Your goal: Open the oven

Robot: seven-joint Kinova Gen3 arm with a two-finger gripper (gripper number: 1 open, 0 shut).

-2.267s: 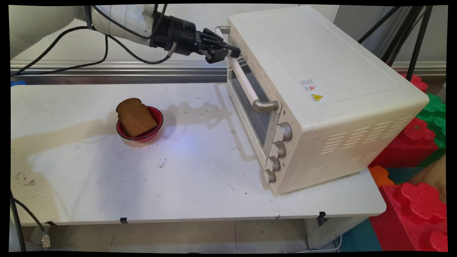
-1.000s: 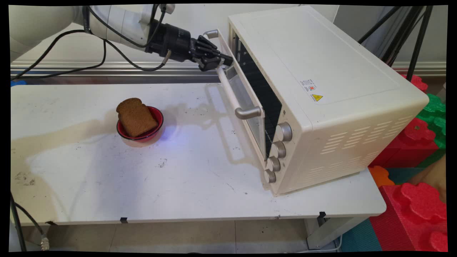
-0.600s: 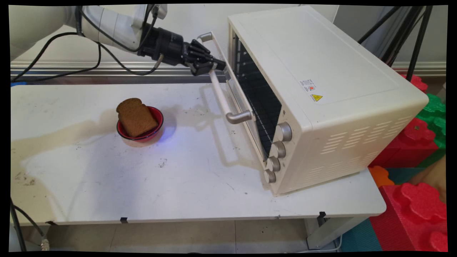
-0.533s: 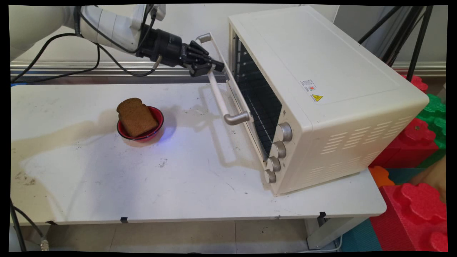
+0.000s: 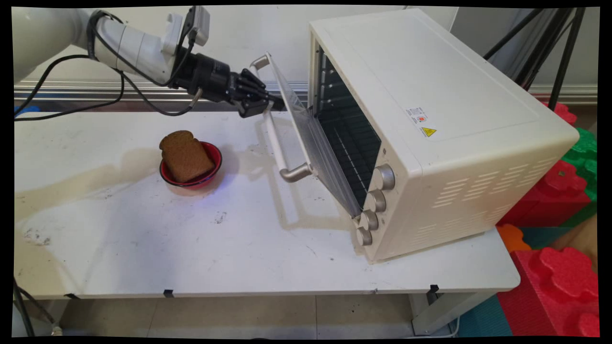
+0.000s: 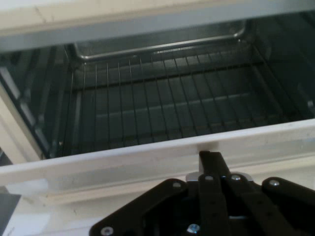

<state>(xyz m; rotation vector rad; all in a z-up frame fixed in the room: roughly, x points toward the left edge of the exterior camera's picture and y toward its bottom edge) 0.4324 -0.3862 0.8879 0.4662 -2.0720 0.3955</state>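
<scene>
Brown and rough-crusted, your slice of bread [image 5: 186, 155] leans in a glossy red bowl [image 5: 213, 162] on the scuffed white table [image 5: 191, 248], left of centre. Look right and up: the white arm slopes down from the upper left, black cables looping under it, and its black gripper [image 5: 266, 106] is clamped around the far end of the pale bar handle [image 5: 276, 138]. In the hand view you see the linkage drawn together behind that bar [image 6: 147, 162]. The glass door [image 5: 313, 138] hangs part-way down, tilted out from the cream, boxy oven [image 5: 444, 119], hinged at its lower edge. Inside, you can make out dark walls and a thin wire rack [image 6: 162, 108]. Four round metal knobs [image 5: 375, 203] run down the front corner, and slotted vents mark the near side panel. Farther right, red and green foam blocks [image 5: 564, 267] sit beside the table.
</scene>
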